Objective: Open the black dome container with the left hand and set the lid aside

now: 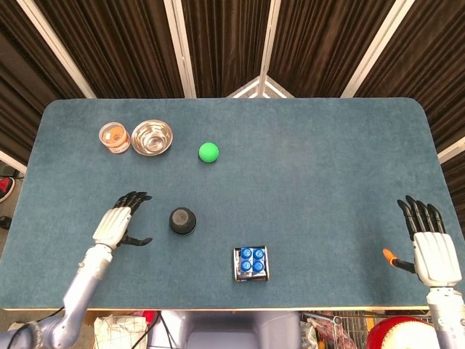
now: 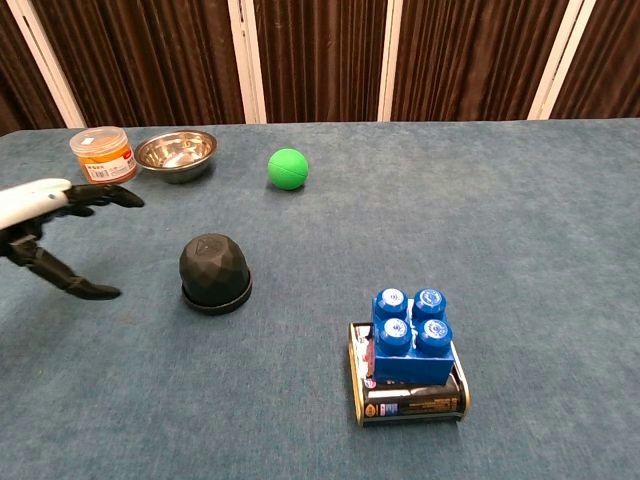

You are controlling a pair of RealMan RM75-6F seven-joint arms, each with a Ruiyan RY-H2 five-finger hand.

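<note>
tabletop (image 1: 327, 153): we see blue felt-like cover, everything sits on it.
left hand (image 1: 116, 222): we see it over the tabletop just left of the dome, not touching it; fingers (image 2: 105, 196) spread and stretched toward the dome, thumb apart and lower, nothing held. In chest view it enters from the left edge.
right hand (image 1: 429, 247): we see it at the near right corner of the tabletop, well apart from all objects; fingers straight and apart, holding nothing. Head view only.
steel bowl (image 1: 152, 137): far left, upright, just beside the orange jar; we can't tell if they touch.
orange jar (image 1: 115, 137): left of the bowl, clear lid on.
blue brick (image 2: 411, 333): four studs up, sits on top of a flat tin (image 2: 410, 400) near the front edge, right of the dome.
black dome container (image 1: 182, 220): we see it left of centre, between left hand and brick, faceted lid on its base, closed, upright. Also in chest view (image 2: 214, 272).
green ball (image 1: 208, 152): we see it beyond the dome, right of the bowl, apart from both.
</note>
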